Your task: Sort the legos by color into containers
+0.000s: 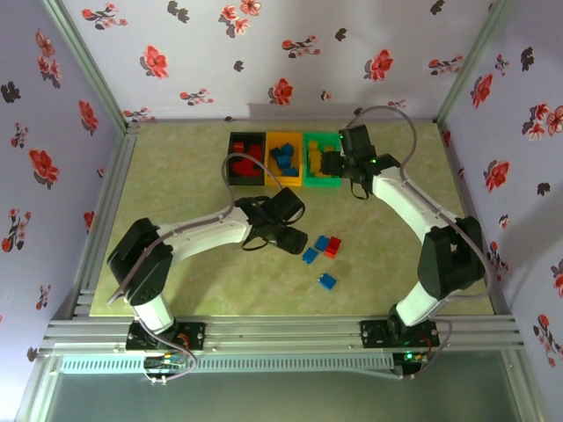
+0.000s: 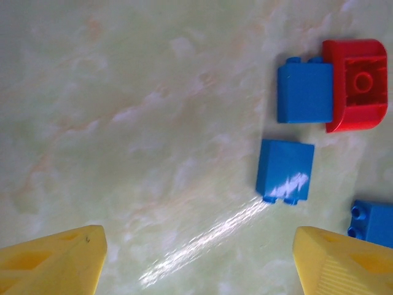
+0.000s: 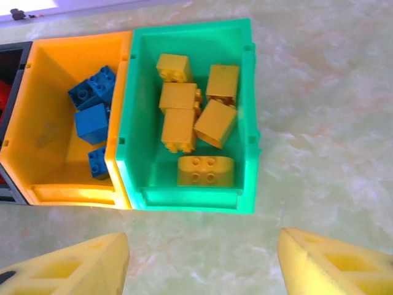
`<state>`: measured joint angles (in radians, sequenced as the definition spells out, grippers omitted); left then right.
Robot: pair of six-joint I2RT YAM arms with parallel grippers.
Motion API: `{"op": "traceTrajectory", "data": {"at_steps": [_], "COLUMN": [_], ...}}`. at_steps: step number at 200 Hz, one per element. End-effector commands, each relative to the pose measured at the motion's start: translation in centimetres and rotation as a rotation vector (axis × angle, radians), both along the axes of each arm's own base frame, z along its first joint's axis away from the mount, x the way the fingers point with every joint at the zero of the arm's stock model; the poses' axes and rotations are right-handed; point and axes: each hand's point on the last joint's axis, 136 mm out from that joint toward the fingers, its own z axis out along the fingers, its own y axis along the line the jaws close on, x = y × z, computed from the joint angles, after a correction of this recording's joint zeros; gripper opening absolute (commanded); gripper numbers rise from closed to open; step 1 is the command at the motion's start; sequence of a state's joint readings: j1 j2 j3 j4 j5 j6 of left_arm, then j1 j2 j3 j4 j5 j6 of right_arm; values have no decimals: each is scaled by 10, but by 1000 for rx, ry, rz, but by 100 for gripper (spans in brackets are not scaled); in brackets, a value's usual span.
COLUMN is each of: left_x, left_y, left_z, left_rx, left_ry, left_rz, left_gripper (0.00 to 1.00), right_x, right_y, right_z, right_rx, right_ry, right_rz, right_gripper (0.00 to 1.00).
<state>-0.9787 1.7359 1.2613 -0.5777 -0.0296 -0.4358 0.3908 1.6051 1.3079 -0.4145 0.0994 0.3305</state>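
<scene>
Legos (image 2: 285,171) loose on the table (image 2: 153,123): three blue bricks (image 2: 305,91), one red brick (image 2: 356,85).

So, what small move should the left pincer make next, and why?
Probably lower onto the nearest blue lego: the left pincer is open and empty, that brick lies loose on the table ahead, and blue ones sit in the orange bin.

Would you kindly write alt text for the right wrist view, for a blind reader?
A green bin of yellow bricks stands touching an orange bin of blue bricks on a marbled table; the open right hand hovers at the bottom edge.
</scene>
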Motion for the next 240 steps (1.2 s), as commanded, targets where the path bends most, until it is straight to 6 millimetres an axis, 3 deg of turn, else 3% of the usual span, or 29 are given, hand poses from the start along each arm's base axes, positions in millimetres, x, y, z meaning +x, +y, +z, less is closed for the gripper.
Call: {"op": "traceTrajectory", "data": {"at_steps": [1,71,131,203,240], "left_x": [-4,-25,-32,-34,-33], "left_y": [-28,-59,-62,-63,-64], "left_z": [0,-27,-53,-70,-74], "left_rx": [-29,1,46,59,58], "left_ry": [12,105,169,196,202], "left_rz": [-73,-183,-171,-154,-141], "left_gripper": [78,75,67,58,48], "right_x": [-4,-11,-10,-13,-15], "right_y": [-14,-31,-33,-35,-37], "right_z": [14,11,9,6,7], "right_rx": [33,36,41,37,35], "right_ry": [-43,-30,-26,-20,-24], "right_rz": [-56,-83,-87,-90,-94], "right_gripper": [66,66,66,66,66]}}
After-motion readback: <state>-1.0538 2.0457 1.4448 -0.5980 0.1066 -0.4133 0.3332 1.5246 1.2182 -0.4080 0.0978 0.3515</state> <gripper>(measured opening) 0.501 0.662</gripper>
